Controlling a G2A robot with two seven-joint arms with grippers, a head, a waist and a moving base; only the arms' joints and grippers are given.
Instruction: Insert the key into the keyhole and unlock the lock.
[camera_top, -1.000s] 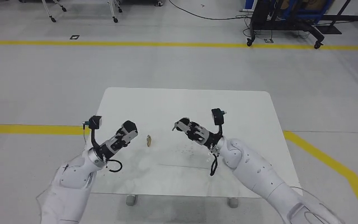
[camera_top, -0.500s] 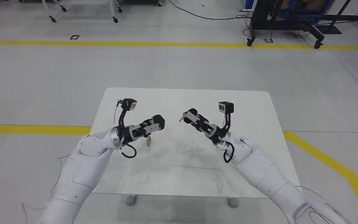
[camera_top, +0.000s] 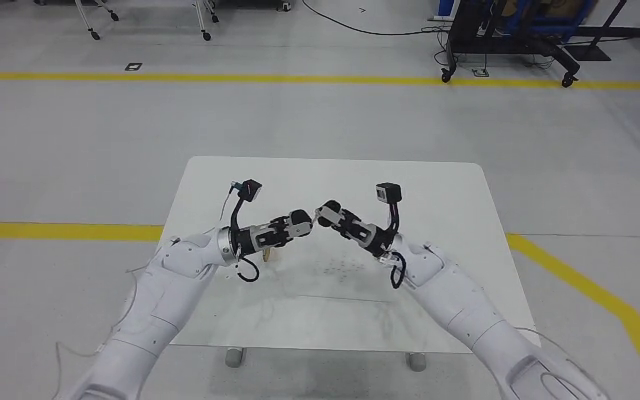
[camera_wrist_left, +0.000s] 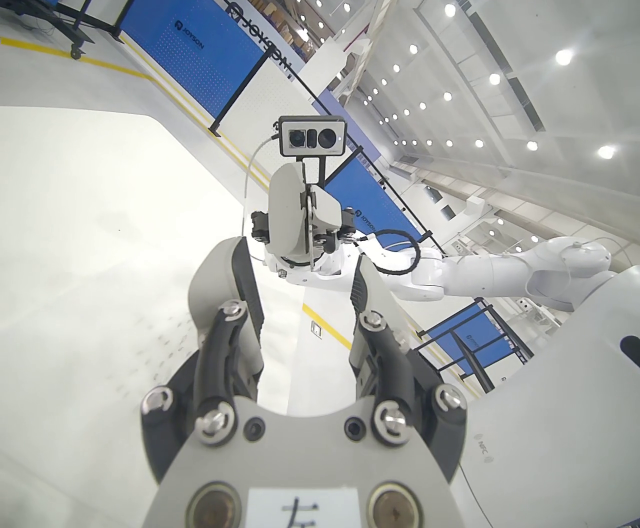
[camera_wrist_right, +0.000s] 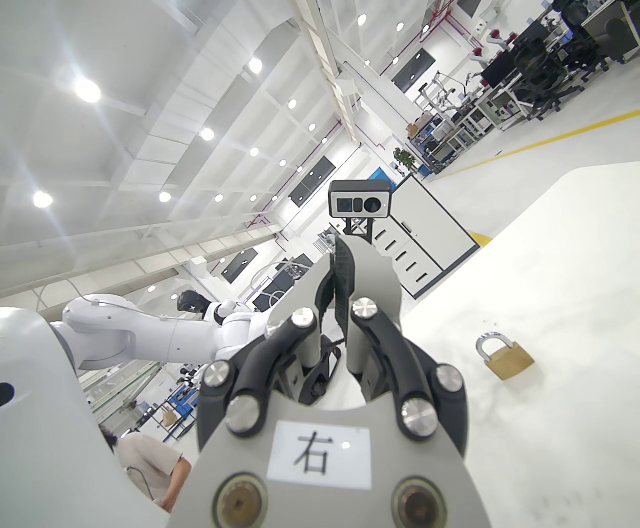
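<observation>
Counted one padlock (camera_wrist_right: 506, 359), flat on table (camera_top: 440, 190), near left arm. Counted two grippers, tips nearly meeting above table: left gripper (camera_wrist_left: 302, 262) with fingers spread apart, right gripper (camera_wrist_right: 345, 265) with fingers pressed together; cannot tell of any key between them

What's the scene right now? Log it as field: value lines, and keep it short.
padlock: brass, lying on the white table, touched by neither gripper
left gripper: above the table, jaws apart, nothing between them
right gripper: above the table, jaws shut, tip close to the left gripper's tip
key: cannot be made out
task state: lock not yet picked up
</observation>
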